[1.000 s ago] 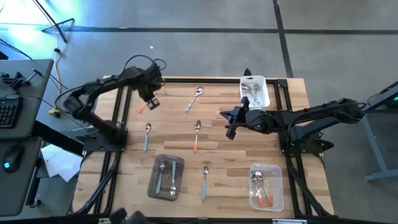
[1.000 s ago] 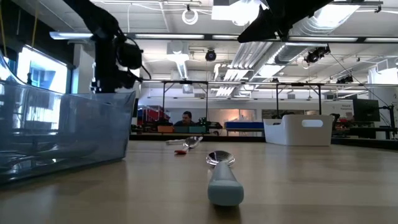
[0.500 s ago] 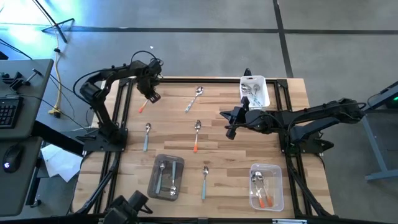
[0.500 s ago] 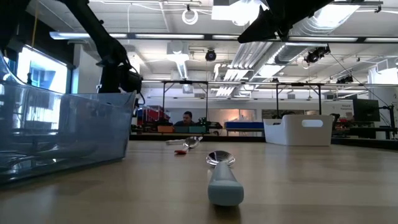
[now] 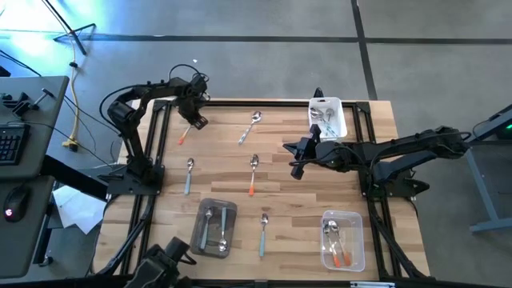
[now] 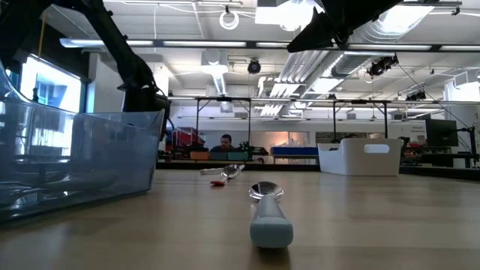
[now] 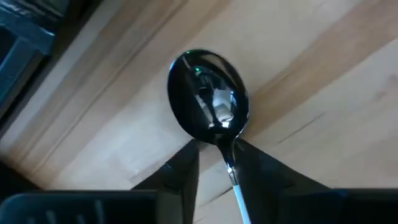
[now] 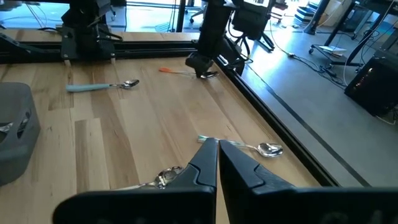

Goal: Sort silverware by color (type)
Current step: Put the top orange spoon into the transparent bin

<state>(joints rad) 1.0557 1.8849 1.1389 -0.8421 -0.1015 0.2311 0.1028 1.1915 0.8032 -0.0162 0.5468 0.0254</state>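
My left gripper [image 5: 196, 121] is down at the table's far left over an orange-handled spoon [image 5: 184, 137]. In the left wrist view its open fingers [image 7: 214, 163] straddle the thin neck just behind the shiny bowl [image 7: 208, 98]. The spoon lies flat on the wood. My right gripper [image 5: 298, 157] hovers shut and empty right of centre [image 8: 217, 157]. Loose on the table lie a silver spoon [image 5: 254, 126], an orange-handled one [image 5: 253, 176] and two blue-handled ones [image 5: 189, 174] [image 5: 263, 234]. My left gripper comes at the spoon from above, one fingertip [image 7: 189, 158] on each side of the neck [image 7: 227, 155] and across the handle. The spoon lies flat on the table. I cannot tell whether the fingertips touch the neck.
A white tub [image 5: 338, 120] at the far right holds silver spoons. A clear tub [image 5: 354, 254] at the near right holds orange-handled ones, and a grey-looking tub [image 5: 214, 210] near centre holds blue-handled ones. Black frame rails run along the table's sides.
My left gripper has gone down onto the orange-handled spoon at the far left, and its elbow has swung inward. The spoon has not moved. My right arm has kept still.
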